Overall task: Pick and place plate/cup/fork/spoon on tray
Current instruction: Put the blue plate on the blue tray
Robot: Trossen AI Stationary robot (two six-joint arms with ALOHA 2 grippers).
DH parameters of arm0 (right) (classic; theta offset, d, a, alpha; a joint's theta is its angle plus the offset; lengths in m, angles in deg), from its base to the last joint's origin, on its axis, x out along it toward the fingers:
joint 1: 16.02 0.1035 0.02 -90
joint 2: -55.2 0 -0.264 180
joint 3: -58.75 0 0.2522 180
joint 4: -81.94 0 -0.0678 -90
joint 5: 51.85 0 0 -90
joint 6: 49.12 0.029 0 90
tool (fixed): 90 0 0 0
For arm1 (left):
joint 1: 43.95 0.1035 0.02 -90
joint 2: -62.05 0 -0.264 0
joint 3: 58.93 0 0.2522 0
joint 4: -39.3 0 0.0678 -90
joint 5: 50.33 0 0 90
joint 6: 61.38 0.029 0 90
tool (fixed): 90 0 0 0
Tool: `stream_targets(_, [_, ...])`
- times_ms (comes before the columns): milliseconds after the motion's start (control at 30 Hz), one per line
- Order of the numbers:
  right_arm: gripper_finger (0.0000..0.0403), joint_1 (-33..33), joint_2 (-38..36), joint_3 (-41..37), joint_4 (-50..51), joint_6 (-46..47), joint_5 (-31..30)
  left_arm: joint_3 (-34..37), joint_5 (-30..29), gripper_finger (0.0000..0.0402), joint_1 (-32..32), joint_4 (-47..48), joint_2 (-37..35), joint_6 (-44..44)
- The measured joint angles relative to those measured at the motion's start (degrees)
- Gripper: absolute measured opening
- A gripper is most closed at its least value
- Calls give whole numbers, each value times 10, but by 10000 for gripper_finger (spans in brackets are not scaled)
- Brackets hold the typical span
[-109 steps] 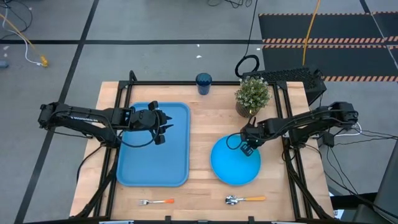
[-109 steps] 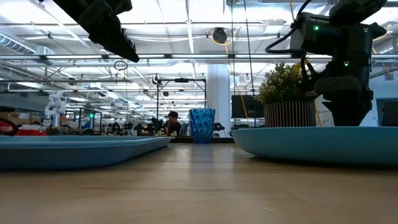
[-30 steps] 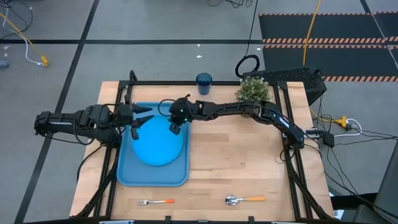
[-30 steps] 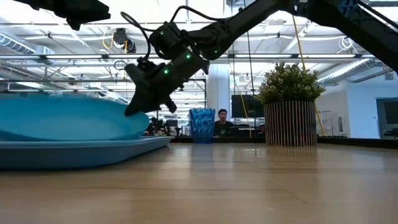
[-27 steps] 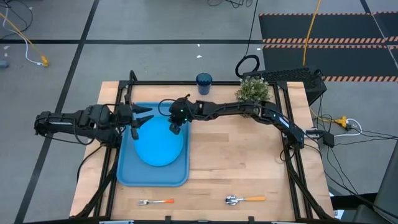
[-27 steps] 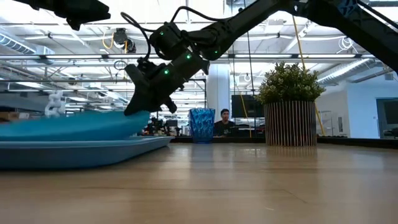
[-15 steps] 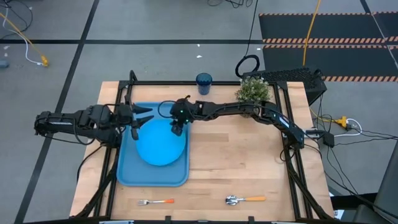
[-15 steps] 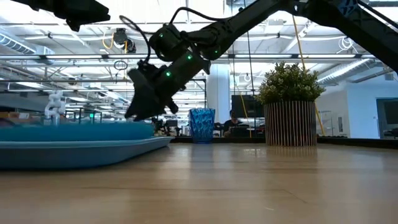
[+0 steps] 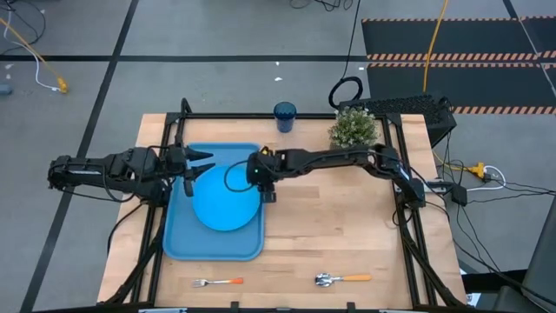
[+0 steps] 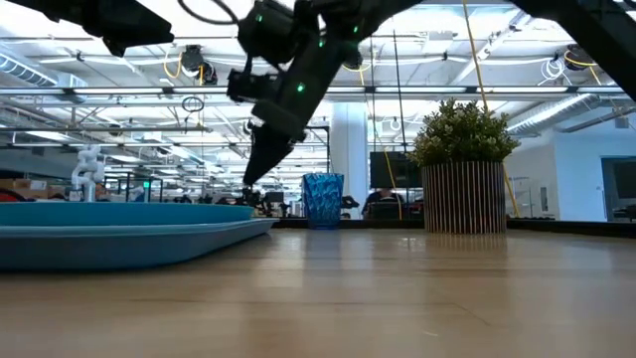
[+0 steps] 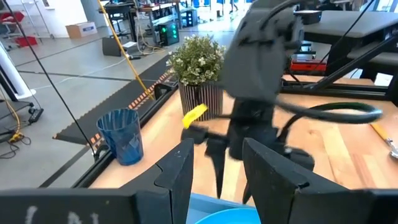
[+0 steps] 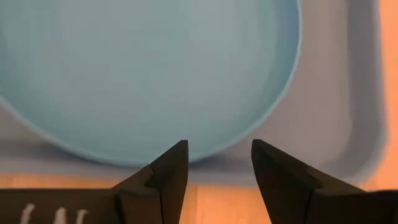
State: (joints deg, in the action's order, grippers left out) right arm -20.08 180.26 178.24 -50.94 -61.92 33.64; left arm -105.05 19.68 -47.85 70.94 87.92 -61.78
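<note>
Plate [image 9: 225, 199] lies flat inside the tray [image 9: 178, 244], a round thing with no long axis, so that step looks done. Right tool [image 9: 265, 180] hovers at the tray's right rim beside the plate, fingers spread and holding nothing. Left tool [image 9: 198, 163] waits over the tray's far left part, fingers also spread and empty. Cup [image 9: 285, 116] stands upright at the surface's far edge, well apart from the tray and just beyond the right tool, making the right arm the nearer one. Fork [image 9: 218, 283] and spoon [image 9: 342, 278] lie along the near edge, long axes running left to right, metal ends pointing left, handles right.
</note>
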Motion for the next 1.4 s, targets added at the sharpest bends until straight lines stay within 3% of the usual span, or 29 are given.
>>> stream_targets(100, [167,12,-10,0,30,-16,-10,0,0,143,0,0,0,-1])
stream_targets(333, [167,26,-1,0,10,-14,63,0,0,143,0,-4,0,0])
stream_targets(567, [167,31,-11,-45,31,34,22,0,0,143,0,-10,0,-4])
stream_targets(833, [166,33,-11,-82,-21,44,18,0,0,143,0,-14,0,-8])
stream_targets(1233, [166,33,-11,-83,-107,46,20,0,0,143,0,-14,0,-6])
stream_targets(1400, [166,33,-11,-83,-88,41,9,0,0,143,0,-13,0,-8])
